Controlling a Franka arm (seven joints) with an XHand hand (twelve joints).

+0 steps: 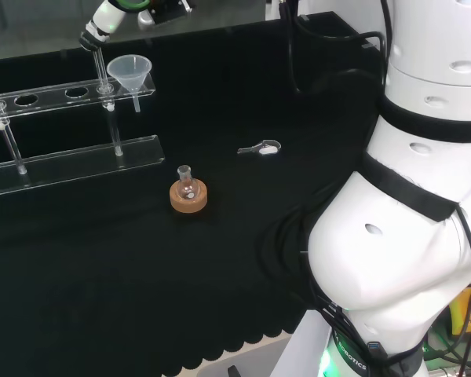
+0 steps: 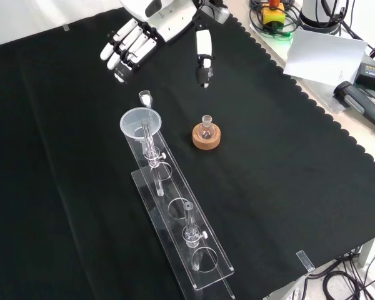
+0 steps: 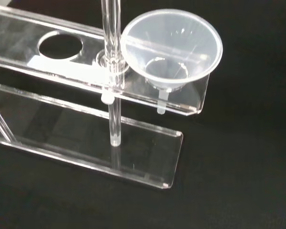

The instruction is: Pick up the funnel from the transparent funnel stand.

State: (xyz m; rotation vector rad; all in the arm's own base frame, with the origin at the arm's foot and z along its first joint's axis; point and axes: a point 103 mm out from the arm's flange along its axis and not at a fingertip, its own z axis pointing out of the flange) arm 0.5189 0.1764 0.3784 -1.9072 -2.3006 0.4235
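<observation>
The one funnel (image 2: 139,122) sits upright in the end hole of the clear stand (image 2: 203,265), stem pointing straight down. In the front view the hand (image 2: 130,42), fingers straight and holding nothing, hangs at about twelve o'clock from it, well apart. One small flask (image 2: 206,129) on a cork ring (image 2: 206,139) stands at three o'clock from the funnel.

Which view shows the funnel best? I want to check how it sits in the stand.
The wrist view: the funnel is close, seated in the end hole of the transparent funnel stand, spout poking below the shelf. The head view shows it small at the stand's right end; the front view shows it from above, partly behind a rod.
</observation>
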